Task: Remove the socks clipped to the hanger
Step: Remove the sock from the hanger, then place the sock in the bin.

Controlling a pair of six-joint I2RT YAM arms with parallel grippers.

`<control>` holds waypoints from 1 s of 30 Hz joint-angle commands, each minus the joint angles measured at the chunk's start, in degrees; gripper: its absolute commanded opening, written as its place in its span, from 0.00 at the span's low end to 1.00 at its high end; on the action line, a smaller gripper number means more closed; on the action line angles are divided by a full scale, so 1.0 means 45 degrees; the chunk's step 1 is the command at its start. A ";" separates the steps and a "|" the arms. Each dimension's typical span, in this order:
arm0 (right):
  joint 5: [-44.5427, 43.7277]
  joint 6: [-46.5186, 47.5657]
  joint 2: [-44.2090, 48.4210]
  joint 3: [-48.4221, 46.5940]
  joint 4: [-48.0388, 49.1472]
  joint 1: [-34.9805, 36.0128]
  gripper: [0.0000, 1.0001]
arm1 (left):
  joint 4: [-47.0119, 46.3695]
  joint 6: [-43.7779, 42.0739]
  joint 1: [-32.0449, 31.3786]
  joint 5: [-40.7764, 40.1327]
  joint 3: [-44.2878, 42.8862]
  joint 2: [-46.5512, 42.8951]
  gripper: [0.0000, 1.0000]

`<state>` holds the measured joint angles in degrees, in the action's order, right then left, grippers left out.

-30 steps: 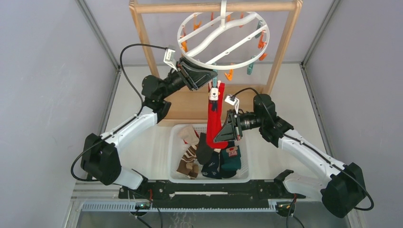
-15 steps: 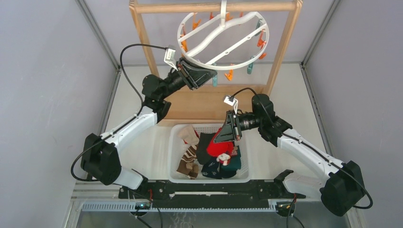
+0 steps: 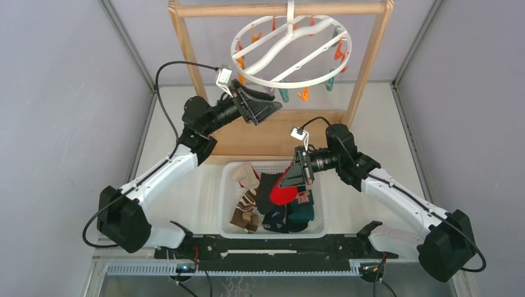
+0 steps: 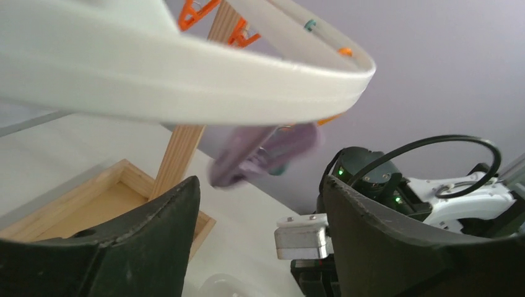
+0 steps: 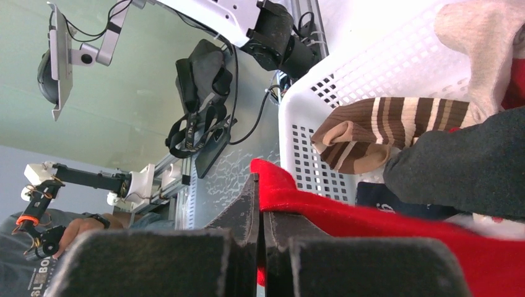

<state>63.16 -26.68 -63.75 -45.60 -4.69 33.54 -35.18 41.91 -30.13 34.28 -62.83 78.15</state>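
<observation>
Left claw [image 4: 259, 198] agape, right claw [image 5: 260, 204] clamped.

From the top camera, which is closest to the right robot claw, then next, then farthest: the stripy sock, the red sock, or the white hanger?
1. red sock: pinched in the right gripper, over the basket.
2. striped sock: to its left, lying in the basket.
3. hanger: far behind, hung on the wooden rack.

I see a pale white worktop [image 3: 384, 117] carrying two things. A white perforated plastic basket [image 3: 223, 198] sits in the middle, towards the near edge. Just beyond its far side stands a tall wooden frame rack [image 3: 247, 133] on a shallow tray base.
</observation>
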 commanded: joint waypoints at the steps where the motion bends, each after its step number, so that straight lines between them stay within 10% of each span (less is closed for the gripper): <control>1: -0.0353 0.0436 0.0378 -0.0530 -0.0159 0.0182 0.00 | 0.0990 -0.1052 0.0035 -0.0508 0.0668 -0.0914 0.82; 4: -0.0665 0.0587 0.0580 -0.0530 -0.0506 0.0255 0.00 | 0.1616 -0.1448 0.0023 -0.0839 0.1110 -0.1434 0.99; 30: -0.6009 0.1558 0.1745 -0.0539 -0.2704 0.2220 0.00 | 0.9014 -0.3196 0.0011 -0.4134 0.4411 -0.8878 1.00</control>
<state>38.30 -19.38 -56.62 -45.60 -20.99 42.61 -0.80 29.21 -30.15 19.35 -45.25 42.26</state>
